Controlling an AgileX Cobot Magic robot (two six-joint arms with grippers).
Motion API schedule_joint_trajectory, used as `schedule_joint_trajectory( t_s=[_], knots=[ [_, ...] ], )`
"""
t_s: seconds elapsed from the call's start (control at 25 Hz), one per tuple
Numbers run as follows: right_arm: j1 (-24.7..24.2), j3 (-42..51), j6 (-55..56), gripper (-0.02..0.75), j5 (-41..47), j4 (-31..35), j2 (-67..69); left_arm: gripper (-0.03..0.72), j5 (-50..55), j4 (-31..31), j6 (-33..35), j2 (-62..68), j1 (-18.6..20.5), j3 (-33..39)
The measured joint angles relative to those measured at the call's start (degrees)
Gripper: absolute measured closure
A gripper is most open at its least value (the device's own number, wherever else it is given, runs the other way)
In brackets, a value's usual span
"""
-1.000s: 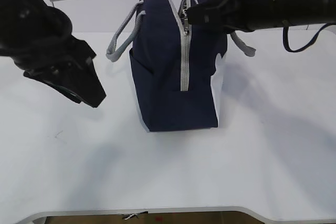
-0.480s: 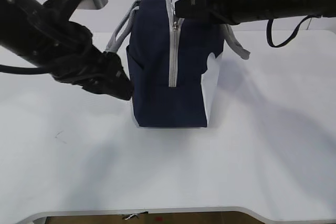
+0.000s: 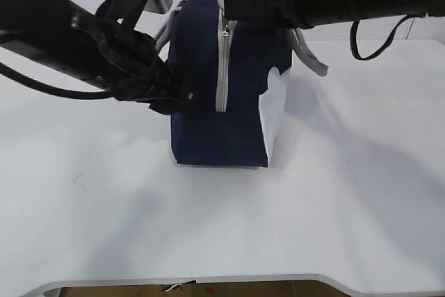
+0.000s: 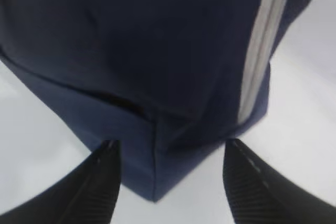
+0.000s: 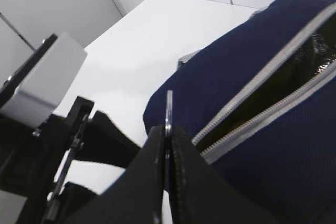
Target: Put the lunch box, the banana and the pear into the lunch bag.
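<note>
Fingers of the left gripper [image 4: 169, 182] spread at the left side of the lunch bag [image 3: 229, 81]. Right gripper [image 5: 167, 145] pinches the metal ring pull [image 5: 168, 109], zipper partly open.

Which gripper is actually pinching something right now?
The right gripper: its fingers are shut on the zipper's ring pull. The left gripper stands open, fingers at the bag's left side.

The bag [image 3: 222, 102] stands on the table [image 3: 292, 227], towards its back, zipper [image 3: 222, 67] facing front. The left gripper [image 4: 168, 174] is at the bag's left side, well above the lower corner. The right gripper [image 5: 167, 145] is above the bag's top, pinching the ring pull [image 5: 168, 109].
</note>
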Motion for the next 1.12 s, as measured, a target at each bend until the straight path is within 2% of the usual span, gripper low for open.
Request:
schedule_joint_trajectory(
  t_s=[0.08,0.16,0.4,0.48,0.76,1.12],
  knots=[
    [0.0,-1.1,0.24,0.721,0.13,0.0,0.1,0.232,-2.43,0.0,0.63,0.0,0.0,0.0],
    [0.0,-2.19,0.48,0.721,0.35,0.0,0.22,0.286,-3.8,0.0,1.01,0.0,0.0,0.0],
    [0.0,-3.05,1.33,0.721,0.69,-0.65,0.22,0.621,-4.65,1.05,1.73,0.0,0.0,0.0],
    [0.0,-3.05,1.57,0.721,0.69,-1.34,0.44,0.672,-3.05,3.06,1.86,0.0,-0.05,0.0],
    [0.0,-3.16,1.9,0.721,-4.38,-1.68,0.69,0.694,1.53,7.86,1.86,-0.97,-0.05,0.0],
    [0.0,-7.93,1.99,0.721,-5.52,-0.44,5.62,0.696,8.23,11.48,1.86,-3.23,-0.05,0.0]
  ],
)
